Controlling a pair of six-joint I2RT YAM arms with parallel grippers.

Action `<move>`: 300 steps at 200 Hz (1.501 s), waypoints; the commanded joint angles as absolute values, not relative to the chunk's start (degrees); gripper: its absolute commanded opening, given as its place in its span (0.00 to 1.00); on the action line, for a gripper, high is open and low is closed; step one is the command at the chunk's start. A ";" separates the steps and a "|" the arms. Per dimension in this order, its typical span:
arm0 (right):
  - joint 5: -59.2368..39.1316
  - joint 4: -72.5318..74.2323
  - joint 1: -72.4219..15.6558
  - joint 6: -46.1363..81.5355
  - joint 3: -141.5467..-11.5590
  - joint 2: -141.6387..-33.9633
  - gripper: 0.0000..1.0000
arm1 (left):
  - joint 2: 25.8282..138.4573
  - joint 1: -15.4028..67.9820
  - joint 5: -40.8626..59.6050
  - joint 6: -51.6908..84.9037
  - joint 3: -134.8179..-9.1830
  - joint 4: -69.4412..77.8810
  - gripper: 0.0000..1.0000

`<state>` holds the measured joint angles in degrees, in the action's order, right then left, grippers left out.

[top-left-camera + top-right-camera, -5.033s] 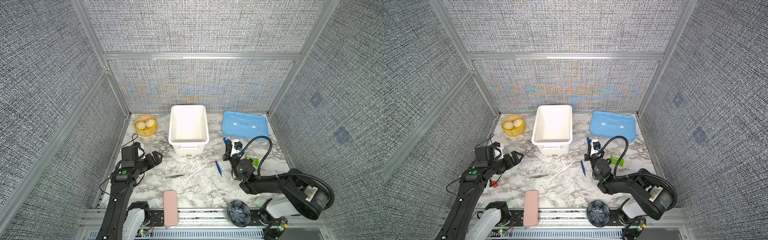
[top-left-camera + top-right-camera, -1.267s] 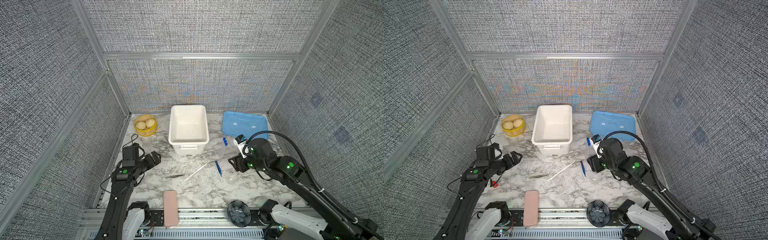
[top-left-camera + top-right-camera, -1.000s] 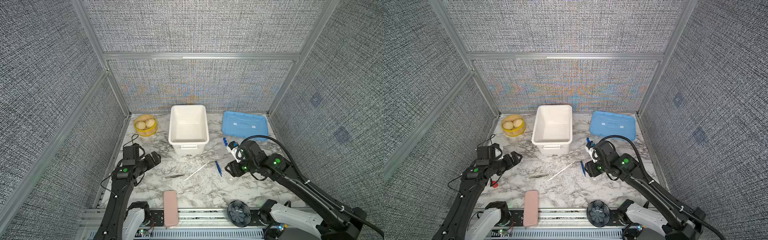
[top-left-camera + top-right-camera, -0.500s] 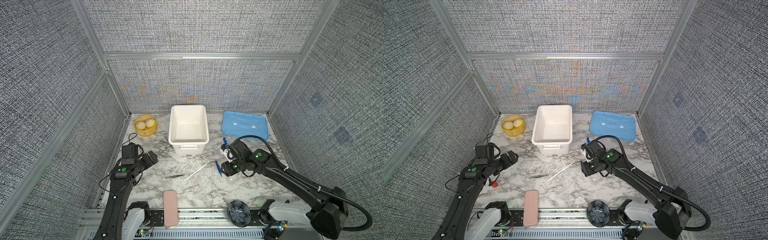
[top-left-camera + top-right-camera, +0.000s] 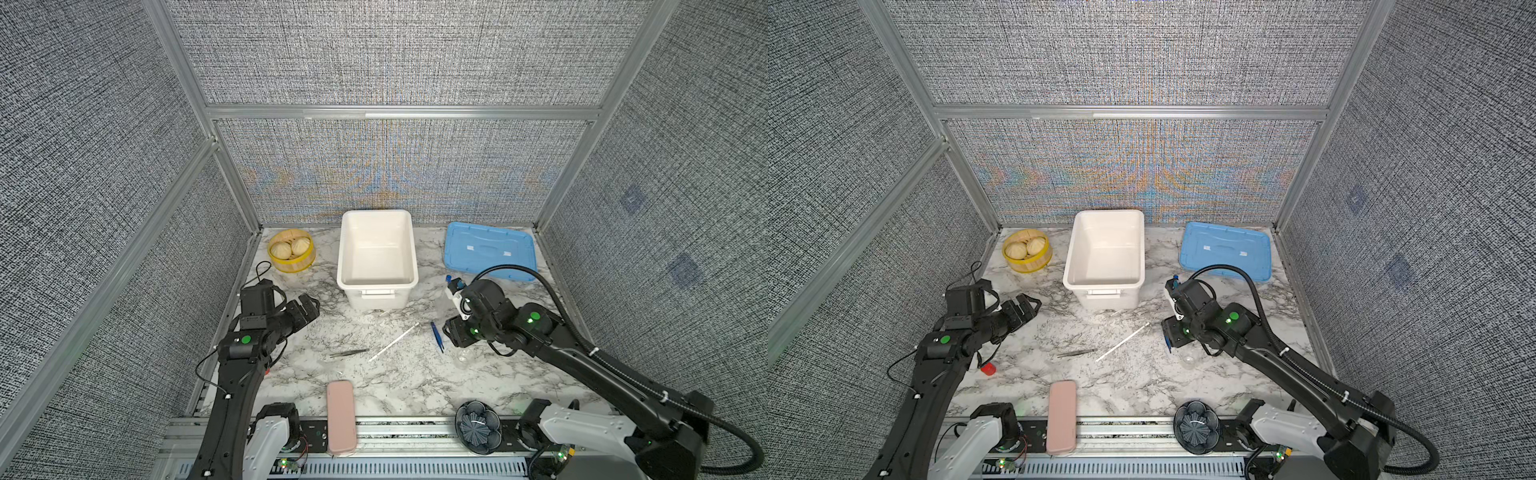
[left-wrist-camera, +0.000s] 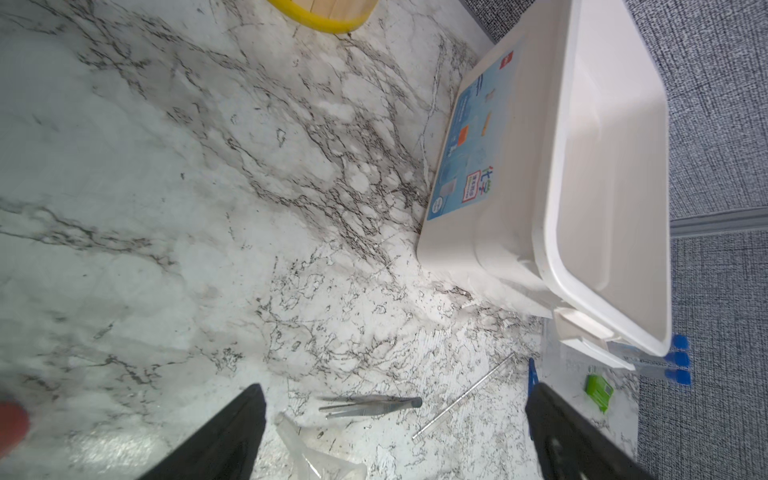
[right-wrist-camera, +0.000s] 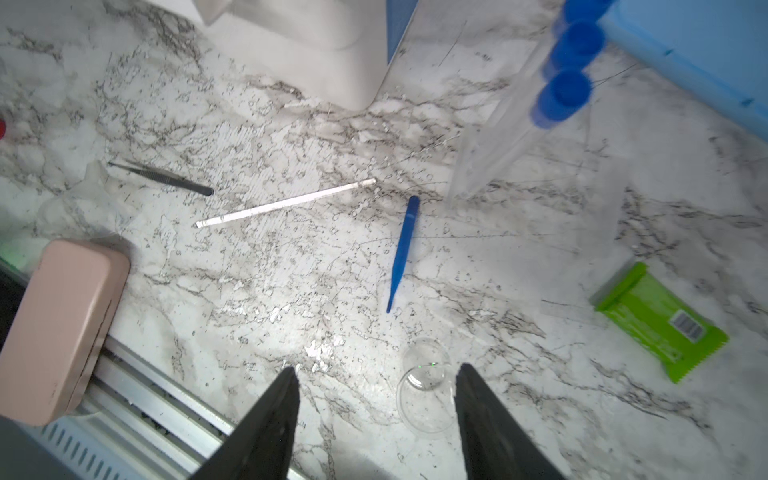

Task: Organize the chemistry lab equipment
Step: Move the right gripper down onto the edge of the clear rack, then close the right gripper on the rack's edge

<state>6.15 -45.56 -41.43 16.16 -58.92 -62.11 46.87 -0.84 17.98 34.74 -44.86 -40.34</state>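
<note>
Clear plastic: finding three slim blue-capped tubes (image 7: 562,99) slotted in the clear tube rack (image 7: 488,160) near the empty rectangular white bin (image 5: 376,297). Hovering released right jaws above the small clear glass vessel (image 7: 424,388) on the table (image 5: 399,384); holding left jaws wide, grasping nothing.

Left wrist view crops the steamer basket (image 6: 332,23).

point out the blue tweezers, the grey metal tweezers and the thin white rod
blue tweezers (image 7: 402,253): right wrist view, middle of the shaft
grey metal tweezers (image 7: 162,178): right wrist view, middle of the arms
thin white rod (image 7: 286,202): right wrist view, its midpoint
</note>
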 commanded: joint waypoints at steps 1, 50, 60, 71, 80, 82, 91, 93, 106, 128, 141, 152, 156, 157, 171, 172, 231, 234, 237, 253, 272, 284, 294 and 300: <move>12.91 -44.08 -38.90 17.35 -58.97 -60.59 0.66 | 45.65 -0.81 17.55 34.36 -44.89 -42.35 0.99; 2.04 -40.32 -18.81 18.62 -57.49 -62.75 0.67 | 46.76 -0.79 17.87 35.22 -45.00 -39.92 0.99; -3.03 -38.65 -13.77 19.11 -57.43 -64.97 0.66 | 47.32 -0.82 18.25 35.25 -45.10 -39.54 0.99; -9.44 -36.09 -9.15 19.46 -56.52 -68.44 0.62 | 48.01 -0.79 18.57 34.78 -45.25 -39.26 0.99; -12.09 -33.32 -6.90 20.24 -55.15 -71.86 0.60 | 48.64 -0.84 18.60 34.40 -45.65 -39.29 0.99; -12.58 -32.83 -6.54 20.35 -55.12 -72.74 0.60 | 48.79 -0.83 18.65 34.31 -45.73 -39.33 0.99; -14.54 -31.87 -5.14 20.80 -56.14 -76.73 0.57 | 49.43 -0.81 18.71 34.03 -46.12 -39.38 0.99; -14.64 -31.74 -4.98 21.06 -56.40 -77.56 0.56 | 49.51 -0.84 18.72 34.02 -46.27 -39.38 0.99; -14.55 -29.50 -4.81 21.87 -56.52 -82.02 0.52 | 50.17 -0.79 18.93 33.84 -46.34 -38.97 0.99; -15.17 -26.94 -4.68 20.99 -59.11 -87.58 0.46 | 51.18 -0.79 20.03 32.86 -47.36 -39.67 0.99; -12.65 -27.86 -4.55 19.49 -60.37 -89.92 0.44 | 51.33 -0.84 19.98 31.97 -48.22 -41.15 0.99; -10.71 -27.97 -4.36 17.88 -60.99 -91.47 0.43 | 50.96 -0.81 19.09 31.11 -48.30 -41.89 0.99; -10.56 -27.95 -4.24 17.32 -61.34 -92.26 0.43 | 50.79 -0.80 18.57 30.84 -48.19 -41.88 0.99; -10.60 -27.99 -4.23 17.19 -61.39 -92.36 0.43 | 50.75 -0.80 18.47 30.80 -48.13 -41.86 0.99; -12.11 -28.84 -4.30 16.28 -62.58 -95.27 0.38 | 50.21 -0.80 17.14 30.41 -47.62 -41.36 0.99; -12.25 -28.88 -4.26 16.31 -62.62 -95.45 0.37 | 50.20 -0.79 17.05 30.41 -47.59 -41.38 0.99; -12.13 -28.31 -4.33 16.78 -60.58 -97.03 0.28 | 52.59 -0.82 17.93 28.81 -49.87 -41.71 0.99; -12.17 -28.28 -4.35 16.91 -60.45 -97.17 0.27 | 52.68 -0.85 17.97 28.75 -49.88 -41.79 0.99; -12.18 -28.11 -4.36 17.02 -60.42 -97.31 0.26 | 52.77 -0.85 18.03 28.82 -50.02 -41.92 0.99; -12.33 -28.39 -4.38 17.28 -60.42 -97.96 0.20 | 52.75 -0.85 18.44 29.00 -49.77 -41.74 0.99; -11.69 -28.39 -4.48 17.53 -60.40 -98.04 0.17 | 52.14 -0.80 18.46 28.96 -48.79 -40.96 0.99; -11.69 -28.47 -4.41 17.85 -60.30 -97.74 0.16 | 51.89 -0.80 18.22 28.86 -48.92 -41.63 0.99; -11.65 -28.57 -4.55 18.18 -60.26 -97.33 0.15 | 51.47 -0.79 17.99 28.80 -49.04 -42.41 0.99; -11.62 -28.65 -4.58 18.39 -60.27 -97.17 0.15 | 51.21 -0.81 17.88 28.76 -49.00 -42.56 0.99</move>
<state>-12.91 -27.68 -4.40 17.21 -60.42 -97.56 51.94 -0.84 18.06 29.69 -48.84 -41.76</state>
